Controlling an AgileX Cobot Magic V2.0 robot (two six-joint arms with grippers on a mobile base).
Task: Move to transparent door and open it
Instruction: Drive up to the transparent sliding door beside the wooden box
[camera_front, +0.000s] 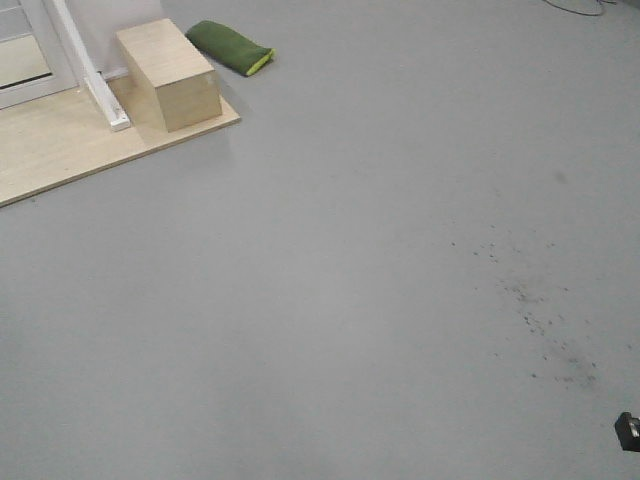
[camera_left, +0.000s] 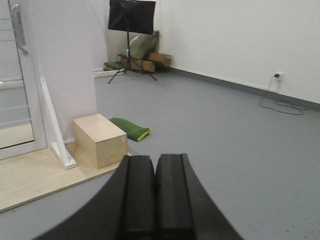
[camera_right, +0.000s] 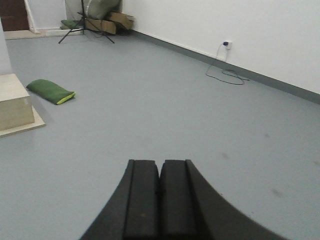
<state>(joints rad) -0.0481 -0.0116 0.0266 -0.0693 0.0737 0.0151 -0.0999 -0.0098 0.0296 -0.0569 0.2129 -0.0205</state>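
Glass door (camera_left: 11, 107): at the far left of my left wrist view, with a white frame, thin white bars across the pane and a grey handle (camera_left: 19, 31) high on its stile. It stands at the back edge of the platform, well apart from both my grippers.
White brace (camera_left: 52, 125): slants down from the door frame to the platform.
Platform (camera_front: 60, 150): a pale wooden board lying flat on the grey floor (camera_front: 380, 280).
Box (camera_front: 170, 75): pale wood, on the platform's right corner, just beside the foot of the brace.
Cushion (camera_front: 230, 47): green with a yellow-green end, on the floor just past the box and off the platform.
Stand (camera_left: 131, 17): black, in the far corner of the room, with cardboard boxes (camera_left: 150, 62) by its legs.
Left gripper (camera_left: 155, 200): clenched, pads pressed together, nothing between them.
Right gripper (camera_right: 160, 200): clenched the same way and empty, above bare floor.
Cable (camera_left: 282, 106): loose on the floor by the right wall, below a socket (camera_left: 277, 76).
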